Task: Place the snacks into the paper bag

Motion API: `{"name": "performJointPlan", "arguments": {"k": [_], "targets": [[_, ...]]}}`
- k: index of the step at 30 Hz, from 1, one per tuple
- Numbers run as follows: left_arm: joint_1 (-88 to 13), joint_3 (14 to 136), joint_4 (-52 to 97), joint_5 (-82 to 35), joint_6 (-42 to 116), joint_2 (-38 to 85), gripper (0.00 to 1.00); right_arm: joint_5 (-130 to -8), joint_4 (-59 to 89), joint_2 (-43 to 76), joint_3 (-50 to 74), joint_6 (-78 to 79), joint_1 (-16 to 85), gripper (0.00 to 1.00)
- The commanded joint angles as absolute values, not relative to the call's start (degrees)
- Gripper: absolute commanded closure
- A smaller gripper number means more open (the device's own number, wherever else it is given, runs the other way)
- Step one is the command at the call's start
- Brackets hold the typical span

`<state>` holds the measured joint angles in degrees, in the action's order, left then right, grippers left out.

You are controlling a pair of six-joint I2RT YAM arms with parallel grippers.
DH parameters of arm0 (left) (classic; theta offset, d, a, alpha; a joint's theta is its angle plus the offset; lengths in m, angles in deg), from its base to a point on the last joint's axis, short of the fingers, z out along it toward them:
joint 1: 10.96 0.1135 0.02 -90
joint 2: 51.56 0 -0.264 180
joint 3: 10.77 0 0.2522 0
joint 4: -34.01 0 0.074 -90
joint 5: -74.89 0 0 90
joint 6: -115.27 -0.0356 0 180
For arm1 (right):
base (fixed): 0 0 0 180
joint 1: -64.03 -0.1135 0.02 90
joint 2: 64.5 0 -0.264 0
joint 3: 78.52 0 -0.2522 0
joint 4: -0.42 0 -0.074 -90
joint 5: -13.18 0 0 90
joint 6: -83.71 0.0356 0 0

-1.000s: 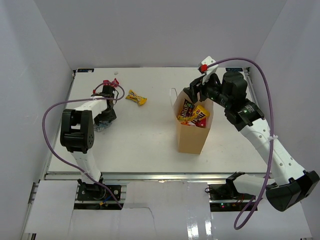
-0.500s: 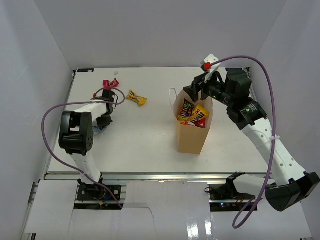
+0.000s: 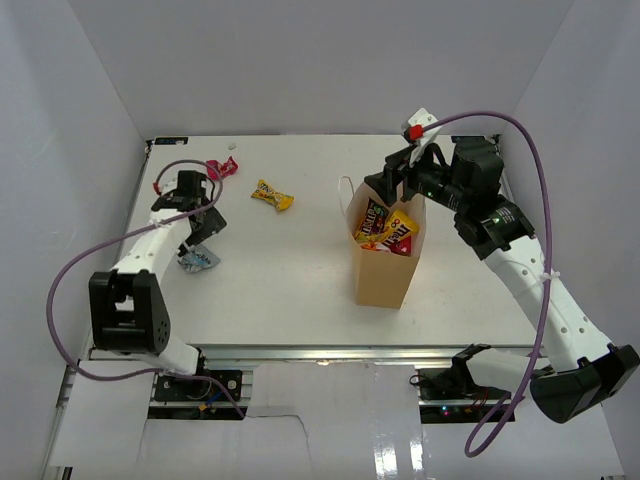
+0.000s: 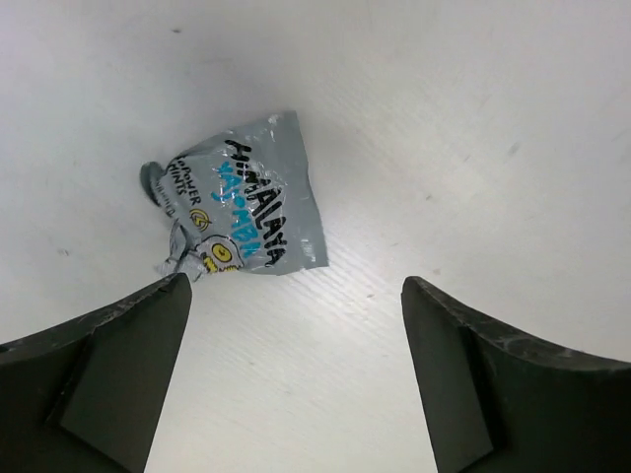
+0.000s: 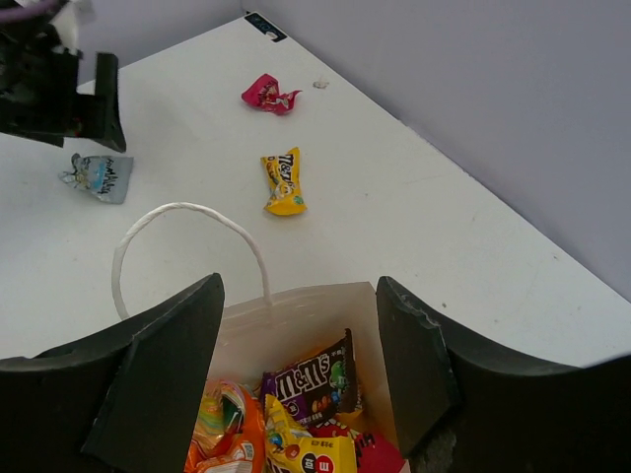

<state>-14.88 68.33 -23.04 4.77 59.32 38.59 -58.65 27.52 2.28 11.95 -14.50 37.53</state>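
Note:
The tan paper bag [image 3: 385, 272] stands upright right of centre with several packets inside: orange [image 5: 222, 439], purple [image 5: 314, 377], yellow [image 5: 317, 453] and red. My right gripper [image 3: 392, 182] hangs open and empty just above the bag's mouth [image 5: 306, 384]. A yellow packet [image 3: 271, 194] and a pink-red packet [image 3: 221, 167] lie on the table at the back left; both show in the right wrist view [image 5: 283, 182] [image 5: 266, 95]. A silver-grey packet [image 3: 196, 259] lies at the left. My left gripper [image 3: 202, 222] is open above it [image 4: 296, 374], the packet [image 4: 242, 212] just ahead of the fingers.
The white table [image 3: 300, 290] is walled by grey panels on three sides. The bag's white loop handle [image 5: 187, 236] rises on its left side. A purple cable [image 3: 75, 270] loops off the left arm beyond the table's left edge.
My left arm has swung out and its gripper risen from the silver-grey packet. My right gripper rose slightly over the bag and then held still.

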Motion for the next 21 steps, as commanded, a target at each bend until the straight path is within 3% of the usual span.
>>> {"name": "performJointPlan", "arguments": {"k": [1, 5, 6, 8, 16, 19, 21], "targets": [[-11.05, 65.06, -26.68, 4.59, 77.77, 30.1, 0.02, -57.49, 24.64, 0.8, 10.28, -13.5, 37.93, 0.3], [-3.68, 60.48, -27.4, -3.84, 87.67, 28.51, 0.02, -57.05, 24.29, 0.89, 10.46, -13.15, 37.93, 0.3], [-1.14, 59.77, -26.78, -7.69, 88.29, 29.12, 0.06, -56.96, 24.11, 0.8, 10.46, -12.8, 38.02, 0.3], [0.99, 58.89, -25.11, -10.62, 88.56, 30.08, 0.12, -56.7, 23.94, 0.71, 10.63, -12.62, 38.02, 0.3], [6.44, 58.98, -20.1, -19.14, 85.22, 37.81, 0.13, -52.66, 23.58, 0.36, 11.51, -14.37, 38.02, 0.29], [7.5, 58.63, -18.87, -21.16, 84.08, 40.1, 0.25, -49.32, 23.85, 0.36, 11.34, -15.78, 38.28, 0.26], [8.38, 57.57, -17.81, -22.66, 83.37, 40.2, 0.44, -48.35, 24.02, 0.36, 11.16, -16.31, 38.37, 0.26]]}}
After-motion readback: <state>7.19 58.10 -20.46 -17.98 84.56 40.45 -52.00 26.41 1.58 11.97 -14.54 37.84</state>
